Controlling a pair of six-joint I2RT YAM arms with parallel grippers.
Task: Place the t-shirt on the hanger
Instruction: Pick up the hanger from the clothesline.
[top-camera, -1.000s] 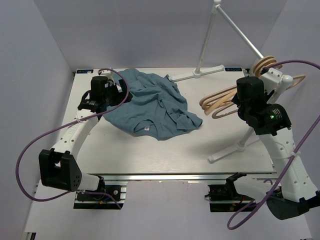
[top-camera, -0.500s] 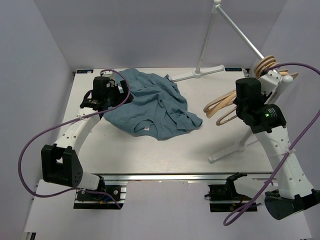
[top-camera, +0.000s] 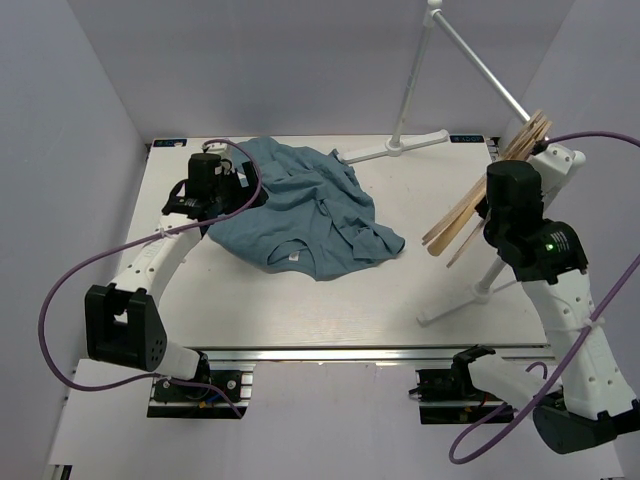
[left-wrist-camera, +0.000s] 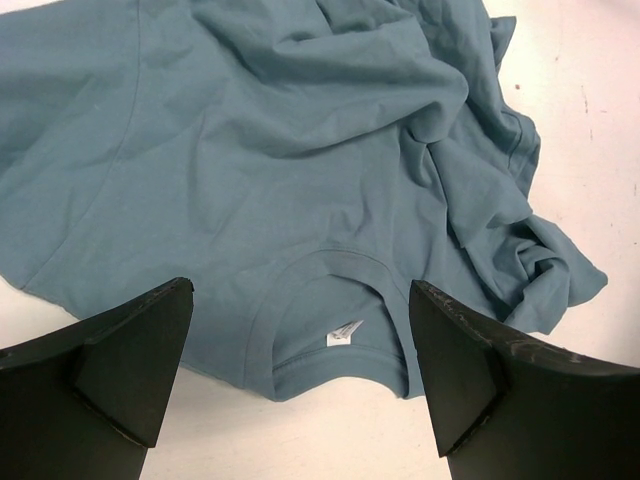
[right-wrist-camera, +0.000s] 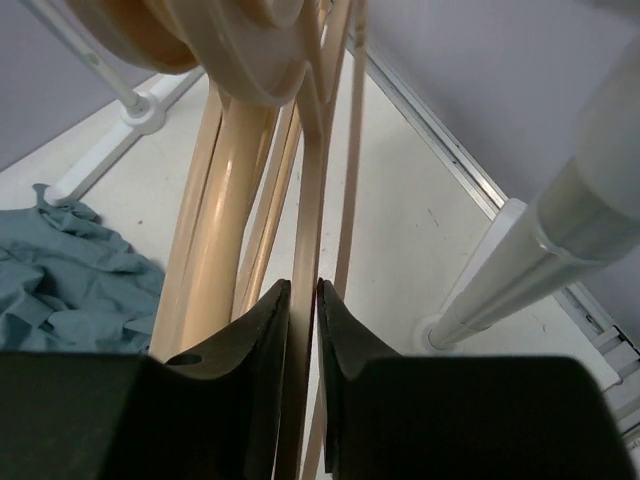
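From where I stand, the t-shirt (top-camera: 300, 215) lies crumpled on the desk (top-camera: 350, 300), spread from the middle out toward 11 o'clock, its neck opening turned toward 6 o'clock with the small white label (left-wrist-camera: 343, 333) showing inside the collar. The left gripper (left-wrist-camera: 298, 290) hangs at the shirt's 9 o'clock edge, jaws wide apart and holding nothing; through its wrist camera the collar and label sit between the two dark fingers, with the cloth below them and not pinched. Over at 3 o'clock, a bundle of pale wooden hangers hangs from the sloping rod of the white stand (top-camera: 470, 295), tilted so that their lower ends point toward 8 o'clock. The right gripper (right-wrist-camera: 304, 300) is closed on the hanger (right-wrist-camera: 312, 200), a slim bar of it squeezed between the two fingertips, while the other hangers (right-wrist-camera: 215, 200) crowd just beside it at 10 o'clock in the wrist view. A corner of the shirt shows low at 8 o'clock in that same view, well apart from the hangers. The shirt and the gripped hanger do not touch; bare desk lies between them.
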